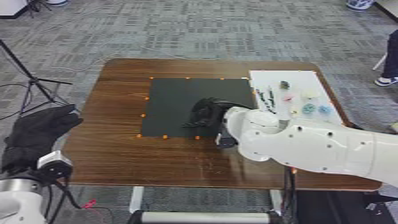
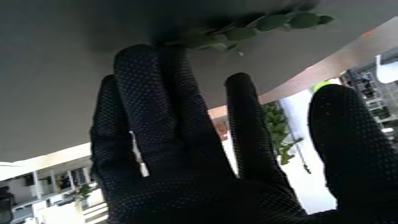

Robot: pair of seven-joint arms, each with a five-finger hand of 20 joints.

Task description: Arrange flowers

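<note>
Black-gloved, my right hand (image 1: 211,111) is low over the dark mat (image 1: 169,100), fingers straight and a little spread, curled round nothing. A leafy green sprig (image 2: 298,21) lies on that mat right by my longer fingertips; whether they touch it, I cannot tell. I judge the step to be settling this sprig in its place. Best to press or nudge it by the stem with flat tips, gently, then lift straight up, since a sideways pull could catch the leaves and turn it. To the right of my fingers, the white sheet (image 1: 266,76) carries more leafy stems (image 2: 277,125) and a blue flower head (image 1: 325,109); my wrist should clear them. Orange markers (image 1: 143,115) edge the mat around my fingers. Well left of them, my left hand (image 1: 37,132) hangs beside the brown surface (image 1: 107,145).
</note>
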